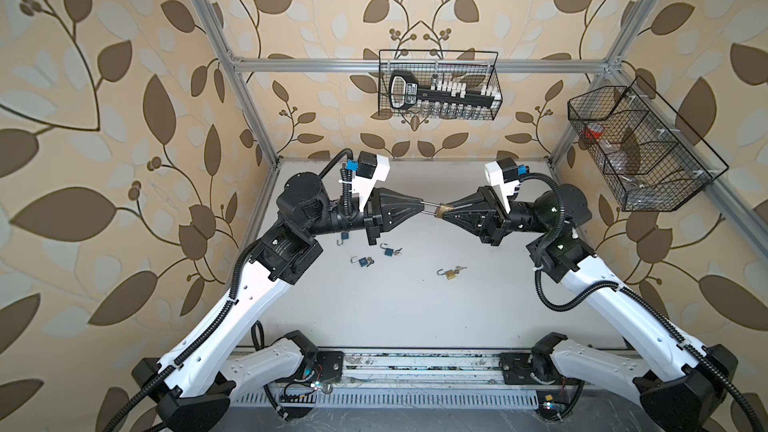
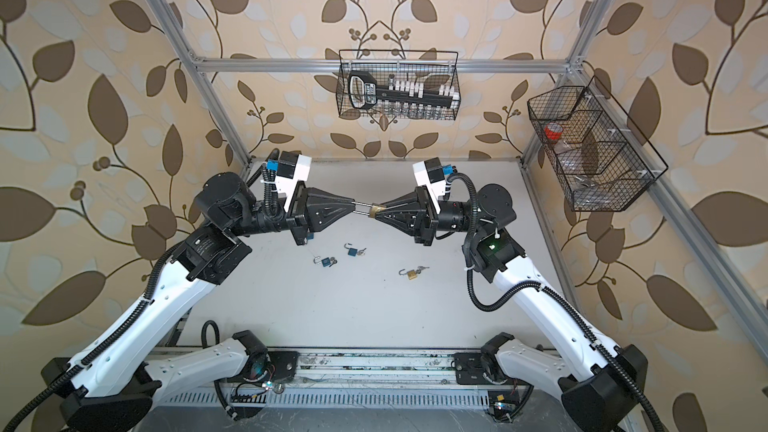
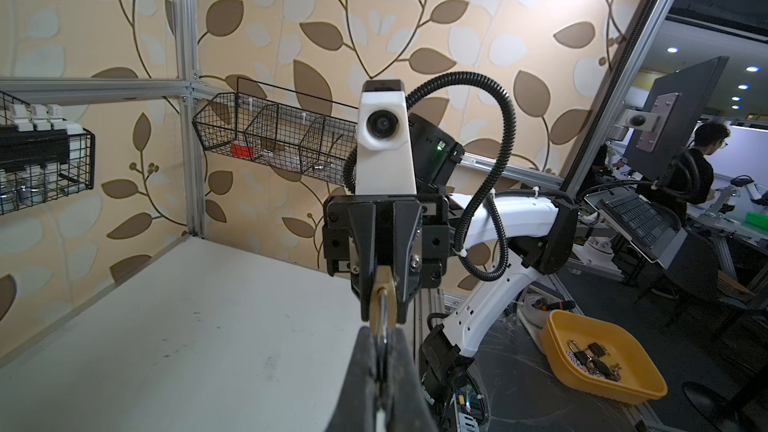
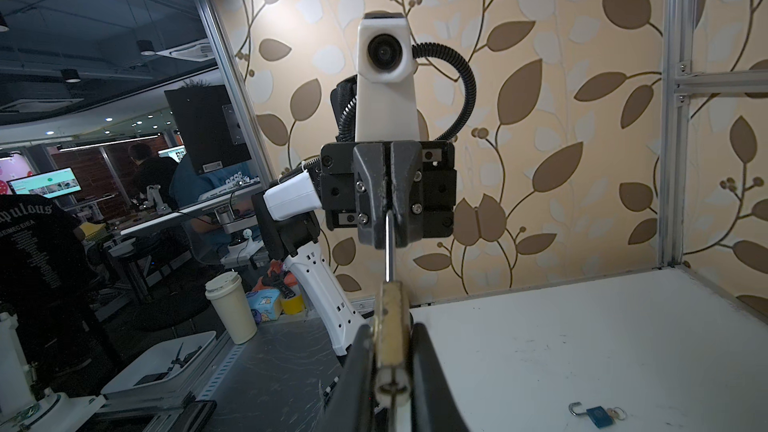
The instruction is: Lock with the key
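Brass padlock (image 1: 443,210) is hanging in mid-air over the white counter (image 1: 415,317): the right tool (image 1: 451,211) is grasping its body while the left tool (image 1: 423,206) is clenching its steel shackle (image 1: 432,204). The shackle is looking drawn out, so locking seems unfinished; no key is showing clearly. Blue padlocks and a second brass padlock (image 1: 449,273) are lying open below; counter edges, walls and black wire baskets (image 1: 496,89) are standing well apart.

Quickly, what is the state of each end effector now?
Left end effector: closed, holding the shackle of the brass padlock.
Right end effector: closed, holding the brass padlock's body.
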Available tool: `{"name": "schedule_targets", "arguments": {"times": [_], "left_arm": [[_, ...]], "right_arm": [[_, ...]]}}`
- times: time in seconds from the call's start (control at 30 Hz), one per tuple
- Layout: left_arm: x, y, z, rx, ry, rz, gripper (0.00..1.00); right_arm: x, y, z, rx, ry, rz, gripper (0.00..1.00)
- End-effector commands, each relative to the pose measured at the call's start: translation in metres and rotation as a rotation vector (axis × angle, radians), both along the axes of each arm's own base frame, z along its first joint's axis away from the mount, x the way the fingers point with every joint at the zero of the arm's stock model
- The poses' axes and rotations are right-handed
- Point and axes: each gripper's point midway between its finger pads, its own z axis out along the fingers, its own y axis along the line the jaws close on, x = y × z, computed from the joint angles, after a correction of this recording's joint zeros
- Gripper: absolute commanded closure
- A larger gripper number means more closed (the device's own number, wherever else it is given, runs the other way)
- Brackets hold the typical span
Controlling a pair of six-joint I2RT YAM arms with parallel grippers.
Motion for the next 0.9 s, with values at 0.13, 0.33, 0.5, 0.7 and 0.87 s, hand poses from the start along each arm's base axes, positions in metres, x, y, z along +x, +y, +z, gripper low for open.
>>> {"name": "schedule_targets", "arguments": {"times": [0.13, 0.33, 0.5, 0.7, 0.87], "left_arm": [[-0.009, -0.007, -0.026, 0.067, 0.052, -0.007, 1.00], [-0.022, 0.001, -0.021, 0.072, 0.037, -0.065, 0.83], [-0.027, 0.004, -0.018, 0.060, 0.023, -0.078, 0.63], [-0.029, 0.004, -0.016, 0.048, 0.016, -0.087, 0.63], [-0.026, 0.004, -0.015, 0.044, 0.016, -0.071, 0.67]], "right_arm": [[0.009, 0.000, 0.006, 0.026, -0.031, -0.099, 1.00], [0.003, -0.002, -0.006, -0.020, -0.026, -0.076, 1.00], [-0.010, -0.002, -0.011, -0.048, -0.049, -0.021, 1.00], [-0.011, -0.001, -0.019, -0.079, -0.043, -0.014, 1.00], [-0.011, 0.000, -0.023, -0.094, -0.034, -0.003, 1.00]]}}
